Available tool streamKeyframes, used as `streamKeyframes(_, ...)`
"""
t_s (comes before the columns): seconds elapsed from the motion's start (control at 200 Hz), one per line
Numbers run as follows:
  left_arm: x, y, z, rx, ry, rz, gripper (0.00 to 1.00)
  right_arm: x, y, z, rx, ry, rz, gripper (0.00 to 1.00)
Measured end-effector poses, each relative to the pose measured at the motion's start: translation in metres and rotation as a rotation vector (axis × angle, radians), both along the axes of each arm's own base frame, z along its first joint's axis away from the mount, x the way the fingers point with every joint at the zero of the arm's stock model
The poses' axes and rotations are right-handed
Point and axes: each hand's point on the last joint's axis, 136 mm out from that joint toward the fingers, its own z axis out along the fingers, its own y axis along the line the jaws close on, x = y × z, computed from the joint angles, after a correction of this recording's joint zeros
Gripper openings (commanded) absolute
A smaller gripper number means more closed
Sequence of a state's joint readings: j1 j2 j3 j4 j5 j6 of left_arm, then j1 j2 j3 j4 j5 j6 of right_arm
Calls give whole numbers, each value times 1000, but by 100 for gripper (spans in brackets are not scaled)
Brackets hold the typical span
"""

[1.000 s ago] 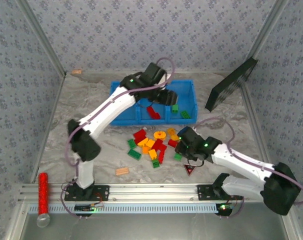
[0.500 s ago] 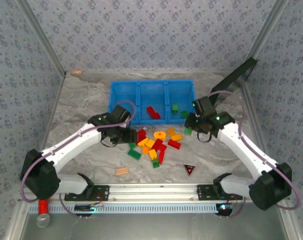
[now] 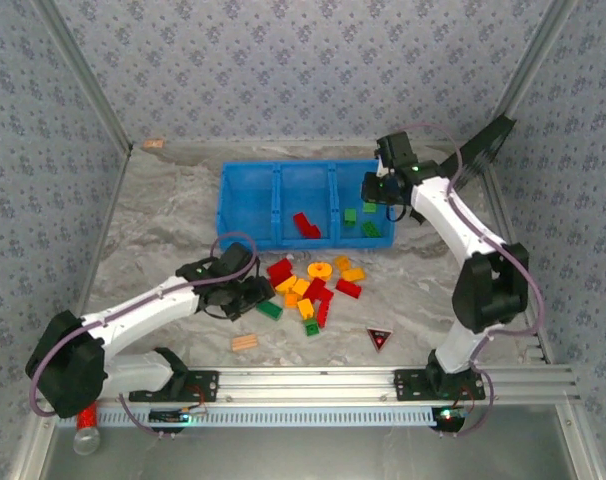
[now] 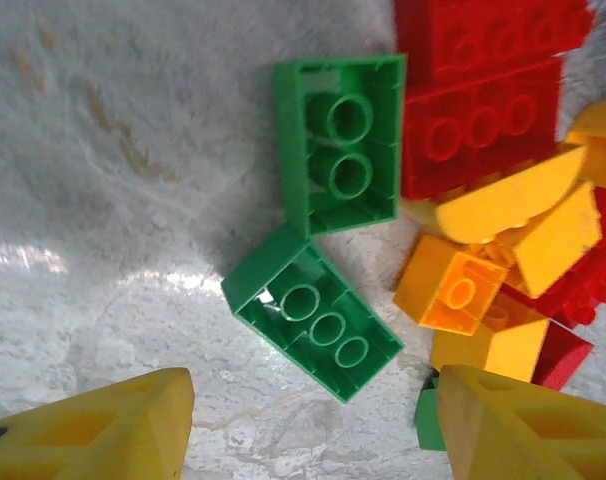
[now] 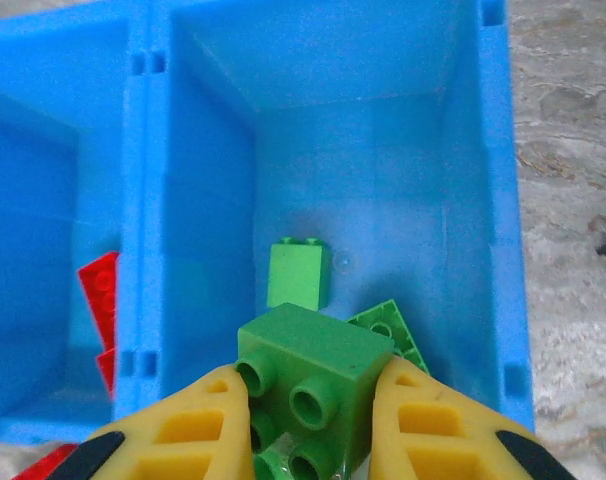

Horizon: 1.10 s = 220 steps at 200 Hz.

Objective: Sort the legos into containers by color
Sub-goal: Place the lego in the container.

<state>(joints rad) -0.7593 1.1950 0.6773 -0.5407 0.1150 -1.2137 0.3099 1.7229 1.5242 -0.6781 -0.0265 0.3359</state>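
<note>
Legos [image 3: 313, 285] lay in a small heap on the gray table [image 3: 153, 230], just in front of the blue bin [image 3: 245, 205], with red, green and yellow ones all mixed up. The right claw [image 3: 375, 192] hung over the bin's right box [image 5: 383, 130]. It was closed tight on one green brick [image 5: 308, 365], pinched on two sides by its yellow fingers [image 5: 193, 420]. I think it held the brick there because that box was the green one. Other green bricks [image 5: 298, 272] sat on its floor, while red bricks [image 3: 305, 224] sat in the middle box. Right above the box, the brick would drop in with its own color when let go. The left claw [image 3: 249, 296] was down low at the left side of the heap, with its jaws apart and nothing in them. A loose green brick [image 4: 313, 325] lay bottom side up on the table, in the gap ahead of its fingers. Its corner touched a second green one [image 4: 338, 145]. The claw looked lined up to grab the loose one next. Red and yellow bricks were packed close on the right, so a finger could bump them.
</note>
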Motion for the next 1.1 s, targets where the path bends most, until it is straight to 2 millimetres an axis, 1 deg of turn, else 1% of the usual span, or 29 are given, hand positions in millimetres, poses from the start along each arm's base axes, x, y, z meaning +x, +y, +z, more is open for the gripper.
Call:
streamKeyframes(0.095, -6, -1, -10, -6, 39, 52, 68, 11, 3, -21, -23, 33, 27, 23)
streamKeyframes(0.175, -6, -2, -13, -11, 56, 93, 69, 19, 6, -36, -40, 57, 50, 23)
streamKeyframes(0.35, -2, -5, -18, -23, 79, 158, 70, 35, 11, -58, -64, 76, 84, 24)
streamKeyframes(0.44, -3, -5, -22, -15, 97, 182, 70, 38, 11, -68, -76, 88, 98, 26)
streamKeyframes(0.62, -6, -5, -29, 1, 124, 216, 70, 40, 12, -86, -95, 115, 118, 33)
streamKeyframes(0.74, -7, -4, -37, 24, 146, 231, 70, 43, 14, -93, -92, 117, 127, 34)
streamKeyframes(0.82, -3, -7, -36, 21, 144, 237, 70, 44, 14, -95, -85, 118, 130, 36)
streamKeyframes(0.989, -1, -9, -43, 48, 168, 242, 71, 45, 16, -99, -79, 121, 143, 45)
streamKeyframes(1.099, 0, -11, -42, 57, 176, 242, 70, 46, 16, -99, -75, 116, 151, 50)
